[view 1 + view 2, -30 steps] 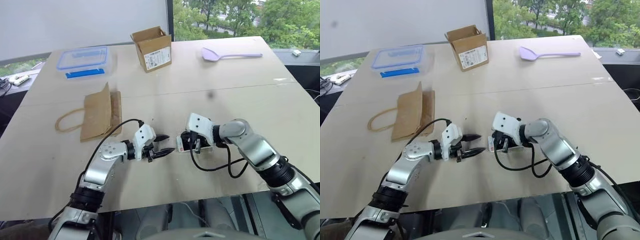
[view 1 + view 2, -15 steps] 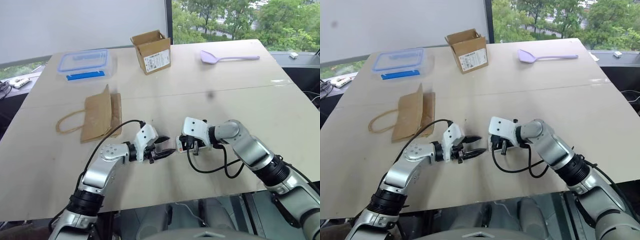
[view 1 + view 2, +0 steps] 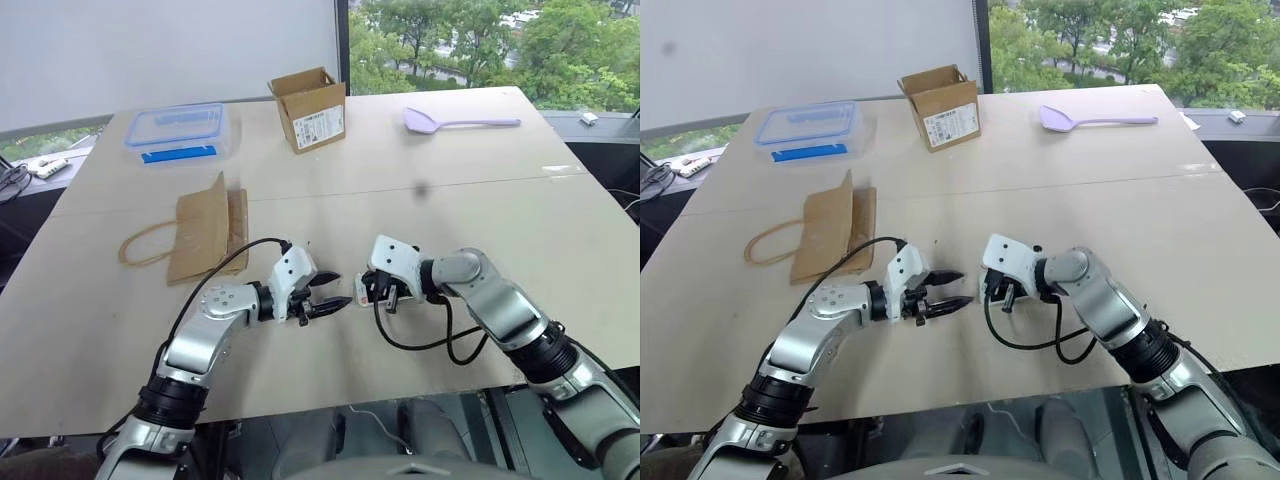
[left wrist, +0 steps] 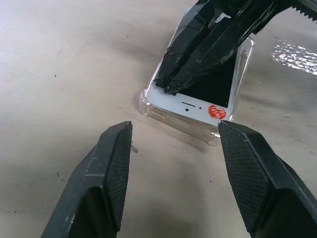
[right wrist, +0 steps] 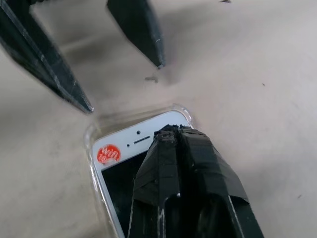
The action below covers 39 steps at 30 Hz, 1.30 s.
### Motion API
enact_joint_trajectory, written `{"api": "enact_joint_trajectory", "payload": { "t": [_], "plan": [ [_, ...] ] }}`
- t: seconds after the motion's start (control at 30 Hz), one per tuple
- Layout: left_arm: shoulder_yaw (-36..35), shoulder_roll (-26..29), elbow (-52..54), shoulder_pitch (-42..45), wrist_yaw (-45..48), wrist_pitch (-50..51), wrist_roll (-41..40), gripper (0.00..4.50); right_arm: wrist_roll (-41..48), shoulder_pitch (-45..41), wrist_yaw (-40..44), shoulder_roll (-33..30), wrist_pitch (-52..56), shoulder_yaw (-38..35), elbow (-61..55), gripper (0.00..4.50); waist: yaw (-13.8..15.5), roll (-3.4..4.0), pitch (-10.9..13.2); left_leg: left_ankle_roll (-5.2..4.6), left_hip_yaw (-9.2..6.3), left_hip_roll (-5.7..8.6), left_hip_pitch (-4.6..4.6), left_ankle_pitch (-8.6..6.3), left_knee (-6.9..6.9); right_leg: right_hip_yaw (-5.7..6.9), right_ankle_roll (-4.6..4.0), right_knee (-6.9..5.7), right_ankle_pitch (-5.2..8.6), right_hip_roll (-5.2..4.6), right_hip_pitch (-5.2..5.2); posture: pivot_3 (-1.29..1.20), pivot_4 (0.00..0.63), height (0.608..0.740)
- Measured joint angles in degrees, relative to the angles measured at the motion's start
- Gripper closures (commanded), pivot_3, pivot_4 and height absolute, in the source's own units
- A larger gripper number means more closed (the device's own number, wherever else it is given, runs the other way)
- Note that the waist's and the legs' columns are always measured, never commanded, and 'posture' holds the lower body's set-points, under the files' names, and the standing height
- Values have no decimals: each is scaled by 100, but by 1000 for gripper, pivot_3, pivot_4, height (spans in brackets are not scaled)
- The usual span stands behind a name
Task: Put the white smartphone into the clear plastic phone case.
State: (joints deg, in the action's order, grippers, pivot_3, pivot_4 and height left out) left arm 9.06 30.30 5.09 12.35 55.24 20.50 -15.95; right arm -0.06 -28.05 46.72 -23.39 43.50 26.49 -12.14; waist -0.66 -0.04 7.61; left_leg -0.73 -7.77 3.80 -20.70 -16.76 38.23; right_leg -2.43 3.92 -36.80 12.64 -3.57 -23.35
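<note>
Phone work at the table (image 3: 500,200): the white smartphone (image 4: 195,101) lies screen-up inside the clear plastic phone case (image 4: 242,59) (an orange sticker on its bezel). The right hand (image 5: 171,131), fingers together, presses on its screen. The left hand (image 4: 173,148) hovers just beside, fingers apart.

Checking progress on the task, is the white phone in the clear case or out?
In: the clear case's rim wraps the white phone's top end.

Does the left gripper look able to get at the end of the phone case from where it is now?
Probably yes. The left gripper is open and faces the near end of the clear plastic phone case across bare table; the shut right gripper presses the white smartphone farther back.
</note>
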Motion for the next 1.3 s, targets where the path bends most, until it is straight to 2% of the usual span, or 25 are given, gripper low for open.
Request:
{"api": "enact_joint_trajectory", "payload": {
  "t": [0.27,0.47,0.67,0.83,0.93,1.3],
  "plan": [
    [-2,22,-3,7,0,-17,3,1720,487,403,-73,-305,616,-522,-829,4500,-12,7,34,6,2,0,-34,3,-2,-3,0,1,0,0,-28,0,150,740],
    [5,25,-7,12,-3,-48,9,1720,759,404,-292,-543,1033,-1136,-1503,4500,-13,7,53,8,1,0,-45,5,-3,-2,0,5,0,-1,-35,0,150,740],
    [5,67,-11,13,-7,-44,11,1720,712,809,-466,-1581,1235,-1561,-2052,4500,11,0,70,6,0,0,-57,4,-2,5,1,18,1,-4,-36,0,150,740],
    [-30,172,-207,66,-1,-142,43,1720,597,1382,-538,-2038,1076,-1519,-2051,4500,-30,0,78,4,4,-3,-57,2,-4,1,2,19,1,-2,-37,0,150,740],
    [-21,191,-306,98,6,-261,115,1720,474,1416,-594,-2139,945,-1340,-2040,4500,-22,-1,79,6,4,-3,-57,3,-3,2,2,19,1,-2,-36,0,150,740],
    [95,91,-572,198,34,-702,415,1720,227,1131,-690,-1811,845,-522,-2027,4500,6,-1,79,18,0,-2,-51,11,0,5,3,11,1,-3,-32,0,150,740]
  ]
}}
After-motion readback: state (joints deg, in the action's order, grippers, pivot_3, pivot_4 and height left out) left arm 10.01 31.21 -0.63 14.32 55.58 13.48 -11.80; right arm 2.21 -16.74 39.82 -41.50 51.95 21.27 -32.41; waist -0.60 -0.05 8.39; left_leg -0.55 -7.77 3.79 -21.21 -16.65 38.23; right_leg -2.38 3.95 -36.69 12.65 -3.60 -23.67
